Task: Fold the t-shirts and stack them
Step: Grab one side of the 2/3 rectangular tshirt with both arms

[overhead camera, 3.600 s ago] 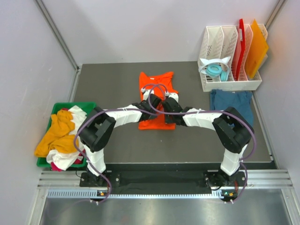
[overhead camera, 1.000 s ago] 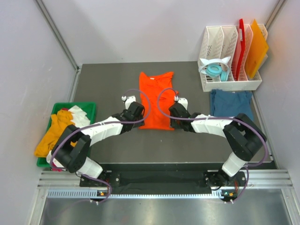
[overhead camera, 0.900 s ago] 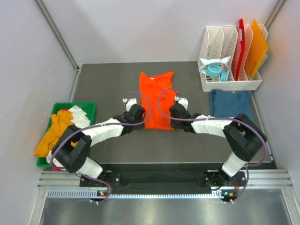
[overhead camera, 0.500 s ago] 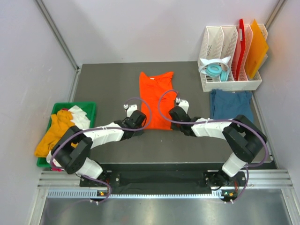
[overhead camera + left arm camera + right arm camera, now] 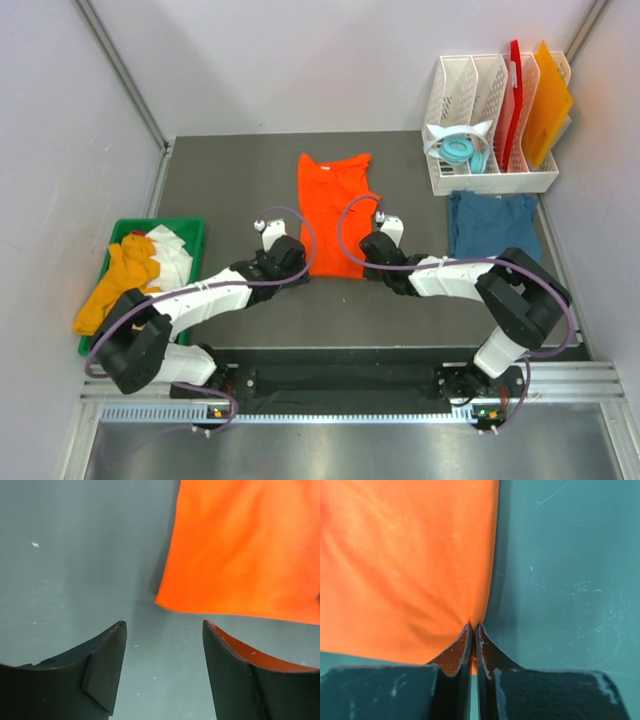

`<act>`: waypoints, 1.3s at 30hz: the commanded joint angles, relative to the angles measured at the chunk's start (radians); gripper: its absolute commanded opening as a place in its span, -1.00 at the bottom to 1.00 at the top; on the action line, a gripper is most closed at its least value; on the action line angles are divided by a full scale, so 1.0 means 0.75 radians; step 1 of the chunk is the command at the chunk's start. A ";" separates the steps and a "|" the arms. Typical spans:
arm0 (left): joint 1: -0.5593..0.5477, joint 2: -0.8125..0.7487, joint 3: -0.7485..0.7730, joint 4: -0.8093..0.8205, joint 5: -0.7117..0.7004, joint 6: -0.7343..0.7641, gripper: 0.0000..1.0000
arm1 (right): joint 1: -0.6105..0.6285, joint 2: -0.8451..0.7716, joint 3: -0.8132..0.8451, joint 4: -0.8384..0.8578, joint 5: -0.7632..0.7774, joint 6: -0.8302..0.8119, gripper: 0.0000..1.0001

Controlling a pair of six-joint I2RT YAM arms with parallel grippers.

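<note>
A bright orange t-shirt lies flat in a long narrow shape in the middle of the dark table. My right gripper is shut on its near right corner; in the right wrist view the jaws pinch the orange t-shirt's hem. My left gripper stands open just short of the near left corner. The left wrist view has bare table between my left gripper's fingers and the orange cloth ahead. A dark teal-blue t-shirt lies at the right. Yellow-orange and white t-shirts fill the bin.
The green bin sits on the table's left edge. A white rack at the back right holds a red board, an orange board and teal headphones. Grey walls close in both sides.
My left gripper has opened, let go of the shirt's near left corner and drawn back a little. The right gripper has stayed shut on the near right corner.
</note>
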 commanded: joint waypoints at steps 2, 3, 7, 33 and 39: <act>-0.007 -0.024 0.043 0.003 -0.055 0.032 0.35 | 0.040 0.056 -0.008 -0.164 -0.086 -0.008 -1.00; -0.007 -0.003 0.051 0.005 -0.053 0.036 0.34 | 0.040 0.056 -0.010 -0.166 -0.086 -0.012 -1.00; -0.007 0.113 0.078 0.042 -0.031 0.044 0.18 | 0.040 0.056 -0.010 -0.170 -0.086 -0.014 -1.00; -0.003 0.083 0.211 -0.007 -0.088 0.083 0.08 | 0.042 0.072 -0.002 -0.183 -0.078 -0.032 -1.00; -0.003 0.077 0.221 0.001 -0.110 0.097 0.09 | 0.042 0.092 0.011 -0.176 -0.088 -0.030 -1.00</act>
